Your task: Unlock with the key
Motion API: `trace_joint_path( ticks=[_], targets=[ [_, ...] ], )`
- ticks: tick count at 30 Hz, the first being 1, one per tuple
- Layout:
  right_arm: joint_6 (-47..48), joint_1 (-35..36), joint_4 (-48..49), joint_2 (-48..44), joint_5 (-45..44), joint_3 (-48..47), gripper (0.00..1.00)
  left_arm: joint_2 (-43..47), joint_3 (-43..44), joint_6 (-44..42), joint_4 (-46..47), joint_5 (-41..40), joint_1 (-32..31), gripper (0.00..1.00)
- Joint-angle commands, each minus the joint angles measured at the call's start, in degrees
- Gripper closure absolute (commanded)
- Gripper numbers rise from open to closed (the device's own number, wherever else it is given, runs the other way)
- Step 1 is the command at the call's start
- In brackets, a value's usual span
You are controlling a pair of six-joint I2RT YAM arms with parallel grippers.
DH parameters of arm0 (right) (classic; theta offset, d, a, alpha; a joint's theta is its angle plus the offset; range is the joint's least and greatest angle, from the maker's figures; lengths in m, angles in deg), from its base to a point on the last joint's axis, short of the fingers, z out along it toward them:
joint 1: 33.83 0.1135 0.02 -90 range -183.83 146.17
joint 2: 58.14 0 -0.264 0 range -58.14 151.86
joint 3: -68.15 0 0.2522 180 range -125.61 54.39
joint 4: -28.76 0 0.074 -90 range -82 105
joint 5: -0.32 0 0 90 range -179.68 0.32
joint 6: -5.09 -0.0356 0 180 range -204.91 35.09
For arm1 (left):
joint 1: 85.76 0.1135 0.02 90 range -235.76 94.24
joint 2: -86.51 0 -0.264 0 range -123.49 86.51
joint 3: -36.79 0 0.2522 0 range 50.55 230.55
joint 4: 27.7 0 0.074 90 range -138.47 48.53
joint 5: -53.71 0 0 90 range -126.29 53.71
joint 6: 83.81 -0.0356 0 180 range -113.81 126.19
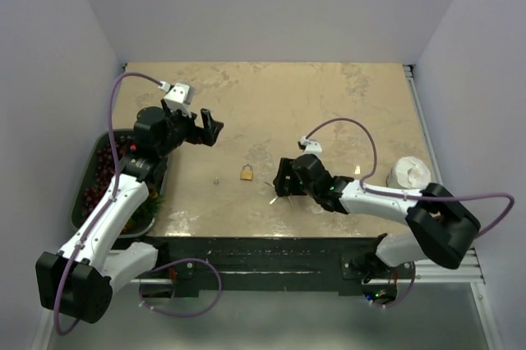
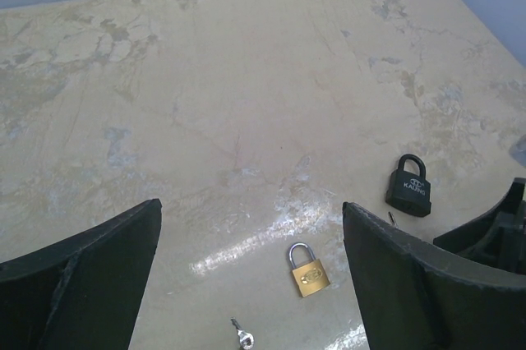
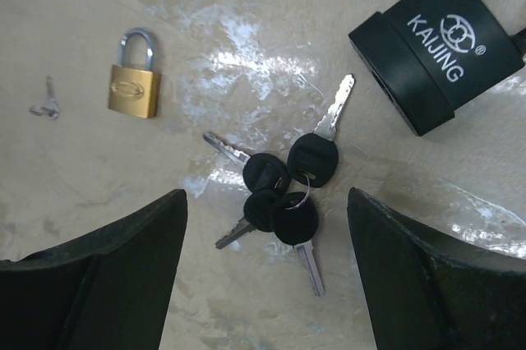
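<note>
1. Pale walls point(image 1: 263, 5) enclose a marbled beige desk point(image 1: 271, 95).
2. Left end effector point(image 2: 251, 204) and right end effector point(image 3: 267, 194) hover released.
3. Black padlock point(image 3: 440, 46) lies beside a 4-key bunch point(image 3: 283, 190) under the right one.
4. Brass padlock point(image 3: 133, 83), small key point(image 3: 45, 103) nearby.

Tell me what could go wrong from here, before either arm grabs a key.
1. The black-headed keys are linked in one bunch and lie splayed flat; the open right gripper above them may pinch several, or the wrong one.
2. Two locks are out, the black padlock and the brass padlock, plus a small silver key; key and lock could be mismatched.
</note>
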Motion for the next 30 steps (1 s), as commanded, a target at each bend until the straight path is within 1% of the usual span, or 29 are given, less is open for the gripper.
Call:
trace_joint_path(
  ticks=[1,6,10,12,18,30],
  targets=[
    [-1.3,0.0,1.8,4.6,0.9,-3.5,0.19,1.5,0.1,0.3,1.2,-0.2,-0.1,0.05],
    [0.3,0.2,0.6,9.6,-2.4,-5.9,0.22,2.0,-0.1,0.5,1.3,-0.3,-0.1,0.05],
    [1.3,1.0,-0.8,11.8,-5.4,-7.6,0.25,2.0,-0.2,0.7,1.4,-0.2,-0.1,0.04],
    [1.8,1.4,-2.9,13.1,-8.5,-9.0,0.25,2.0,-0.1,0.7,1.4,-0.2,-0.1,0.04],
    [3.0,2.9,-7.1,14.9,-14.1,-11.2,0.27,2.0,-0.1,0.7,1.4,-0.5,-0.1,0.04],
    [3.4,4.5,-10.4,19.6,-19.1,-15.1,0.36,1.9,-0.3,0.8,1.4,-1.3,-0.1,0.04]
  ],
)
